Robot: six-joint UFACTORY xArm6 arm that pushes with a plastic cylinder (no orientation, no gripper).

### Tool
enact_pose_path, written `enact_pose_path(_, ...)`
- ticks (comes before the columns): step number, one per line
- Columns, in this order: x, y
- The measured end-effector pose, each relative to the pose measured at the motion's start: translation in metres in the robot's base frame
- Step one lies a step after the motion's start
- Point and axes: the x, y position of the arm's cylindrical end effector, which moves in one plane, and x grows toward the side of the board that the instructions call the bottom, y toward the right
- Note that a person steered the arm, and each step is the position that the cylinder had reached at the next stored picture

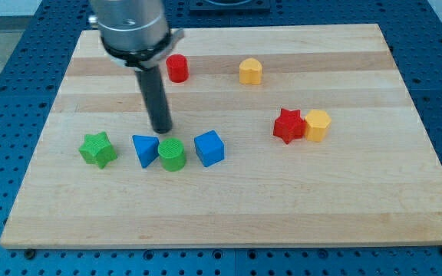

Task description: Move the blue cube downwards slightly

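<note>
- Jaws: none show; my tip (162, 129) ends bare just behind the gap between the blue triangle and the green cylinder (172, 155)
- Bench (229, 207): arm's upper part cut off at the view's top
- Blue cube (209, 148): just right of that cylinder, apart from the tip

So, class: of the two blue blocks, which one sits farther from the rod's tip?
The blue cube, at the row's right end. My tip stands nearer the blue triangular block, left of the green cylinder.
</note>
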Motion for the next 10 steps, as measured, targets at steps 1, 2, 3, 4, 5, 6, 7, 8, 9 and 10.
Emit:
enact_pose_path(1,0.000,0.014)
enact_pose_path(2,0.008,0.032)
enact_pose_path(3,0.013,0.038)
enact_pose_path(4,0.013,0.040)
enact_pose_path(5,0.013,0.061)
enact_pose_path(6,0.013,0.074)
enact_pose_path(7,0.013,0.074)
enact_pose_path(8,0.013,0.077)
enact_pose_path(9,0.014,0.094)
enact_pose_path(10,0.014,0.096)
